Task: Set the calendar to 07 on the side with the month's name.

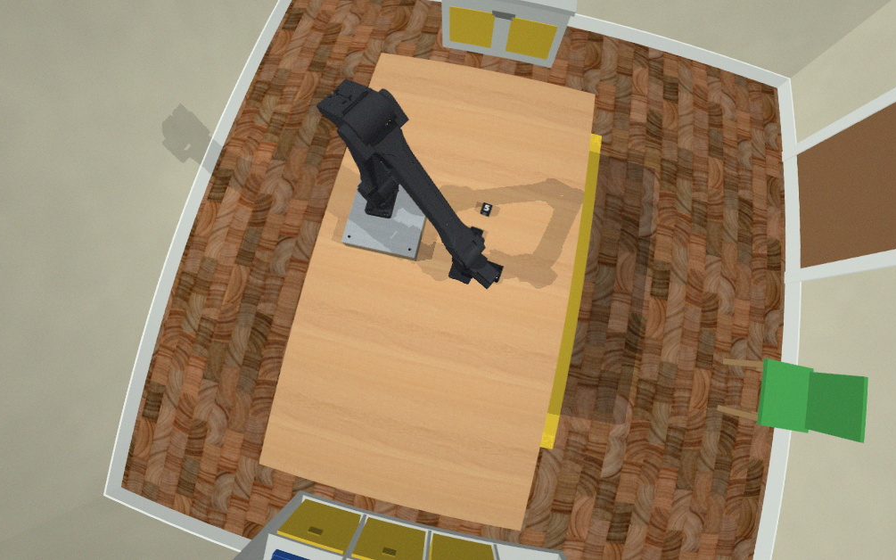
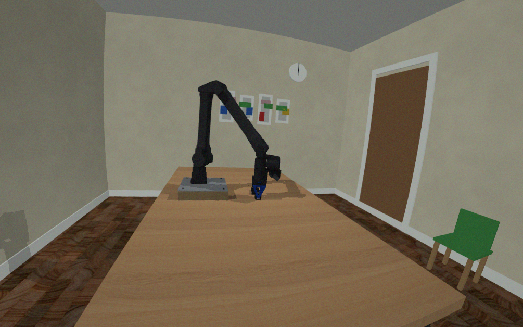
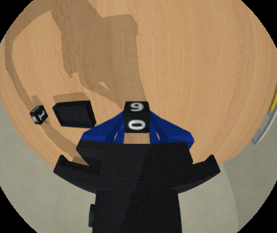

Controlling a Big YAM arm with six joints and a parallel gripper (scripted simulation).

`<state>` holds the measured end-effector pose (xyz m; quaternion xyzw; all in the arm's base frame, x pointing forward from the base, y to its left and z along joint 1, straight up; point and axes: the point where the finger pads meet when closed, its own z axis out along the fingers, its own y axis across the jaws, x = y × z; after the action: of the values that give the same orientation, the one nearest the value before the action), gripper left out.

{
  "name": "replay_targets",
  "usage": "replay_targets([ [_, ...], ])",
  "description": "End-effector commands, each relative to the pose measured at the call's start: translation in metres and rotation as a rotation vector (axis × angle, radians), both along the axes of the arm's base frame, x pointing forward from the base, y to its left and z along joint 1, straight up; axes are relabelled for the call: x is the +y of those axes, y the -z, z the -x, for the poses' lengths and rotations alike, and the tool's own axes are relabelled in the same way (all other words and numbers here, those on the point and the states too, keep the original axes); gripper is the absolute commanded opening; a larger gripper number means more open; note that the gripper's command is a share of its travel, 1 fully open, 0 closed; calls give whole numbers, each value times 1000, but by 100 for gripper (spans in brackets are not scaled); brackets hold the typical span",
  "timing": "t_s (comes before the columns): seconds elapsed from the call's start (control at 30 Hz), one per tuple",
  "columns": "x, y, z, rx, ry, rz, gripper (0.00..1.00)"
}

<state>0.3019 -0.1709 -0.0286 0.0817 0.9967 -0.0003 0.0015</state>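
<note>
My gripper (image 3: 137, 114) (image 2: 258, 197) is shut on a black cube (image 3: 137, 116). Low over the table, its blue fingers are on the cube's left and right sides. In the wrist view the cube's upper visible face reads 9 or 6, and the face below reads 0. The black tray (image 3: 73, 112), empty, is left of the held cube in the wrist view. No month name is visible on it. A second black cube (image 3: 38, 114) (image 1: 486, 209) lies on the table beyond the tray. It shows a 1 in the wrist view and a 5 in the top view.
The arm's grey base plate (image 1: 381, 229) (image 2: 203, 187) stands on the wooden table (image 1: 402, 375) (image 2: 230, 252). A yellow strip (image 1: 569, 306) runs along one long edge of the table. A green chair (image 1: 785, 397) (image 2: 474, 234) stands away from it.
</note>
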Motion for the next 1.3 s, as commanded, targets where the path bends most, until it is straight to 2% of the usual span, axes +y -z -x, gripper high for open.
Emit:
replay_targets([
  [0.0,-12,-12,-25,-43,-12,21,28],
  [1.27,-13,-8,-27,-50,-12,25,28],
])
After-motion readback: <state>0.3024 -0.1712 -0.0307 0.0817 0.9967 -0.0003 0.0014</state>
